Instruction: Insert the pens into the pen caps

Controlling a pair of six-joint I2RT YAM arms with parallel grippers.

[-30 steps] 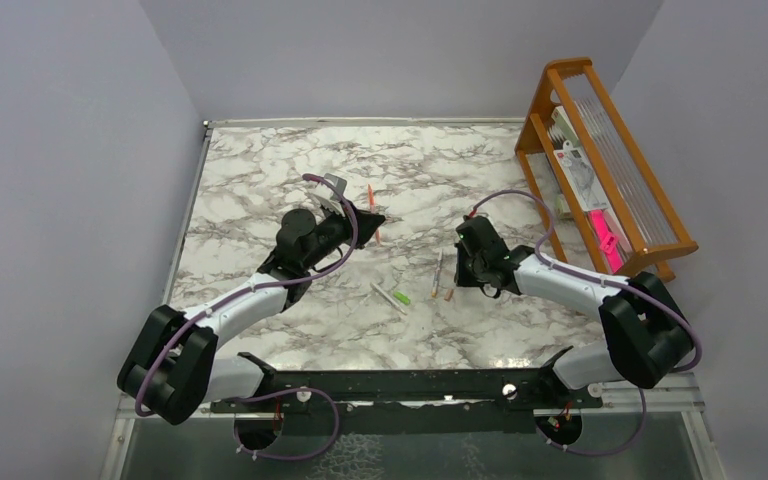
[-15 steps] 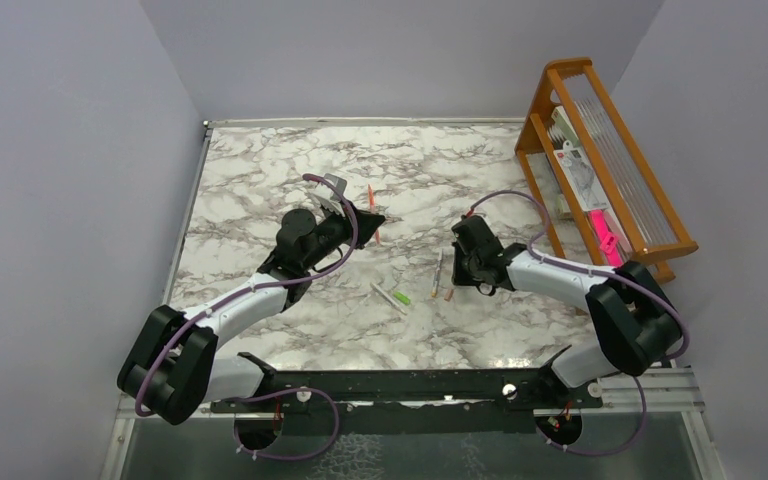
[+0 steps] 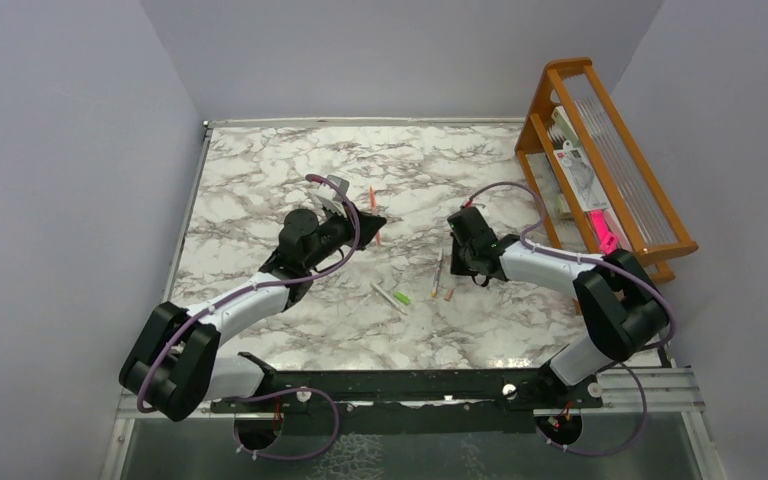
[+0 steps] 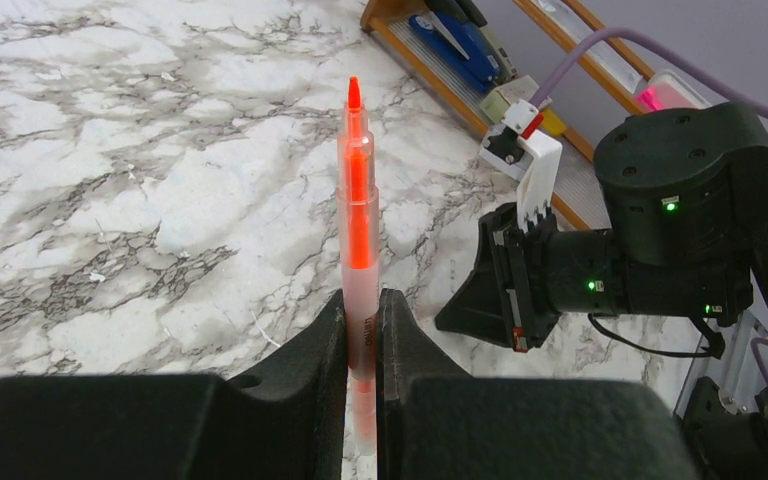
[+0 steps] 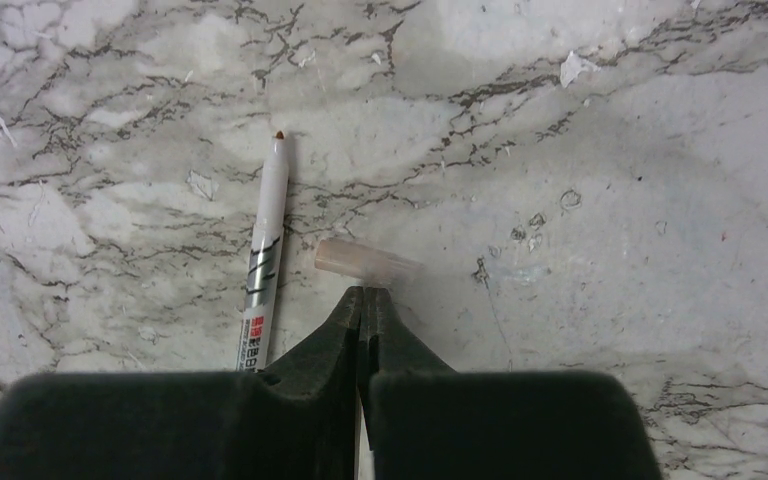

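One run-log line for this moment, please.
left gripper: shut on orange pen | right gripper: shut, empty, tips by tan cap | white pen: lying beside cap

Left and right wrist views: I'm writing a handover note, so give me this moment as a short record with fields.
left jaws: shut on orange pen, uncapped tip pointing away from the wrist
right jaws: shut, nothing seen between them
tan cap: lying on table, just ahead of right jaws
white pen: lying beside tan cap, tip bare
green cap: mid-table, beside a whitish pen; not fitted
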